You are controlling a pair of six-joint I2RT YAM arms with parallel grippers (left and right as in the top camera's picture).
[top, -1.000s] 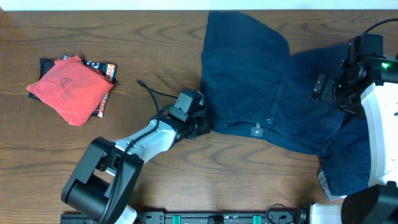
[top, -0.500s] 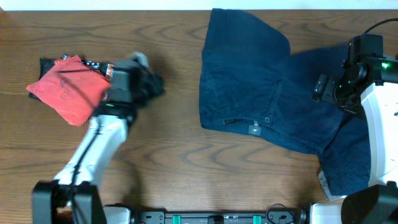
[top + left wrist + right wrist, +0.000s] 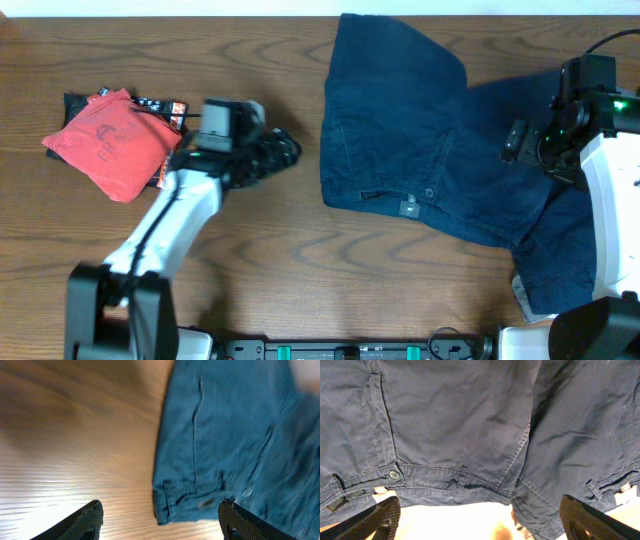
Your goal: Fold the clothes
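Dark navy soft denim-like garments [image 3: 420,140] lie rumpled, table [image 3: 300,270] right side. Limp, likely saggy: you grip thick waistband corner [image 3: 335,198]. Left pincer [image 3: 283,152] spread, empty; right pincer [image 3: 518,140] spread over cloth.

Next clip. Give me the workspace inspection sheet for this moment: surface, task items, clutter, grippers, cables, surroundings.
Surface: wooden table, bare between left arm and clothes.
Job's things: navy clothes spread at right, unfolded, overlapping; button visible on waistband.
Clutter: red bundle on a dark packet, far left.
Grippers: left gripper open, empty, over bare wood; right gripper open above the clothes.
Cables: black cable by right arm.
Surroundings: pale strip beyond far edge.
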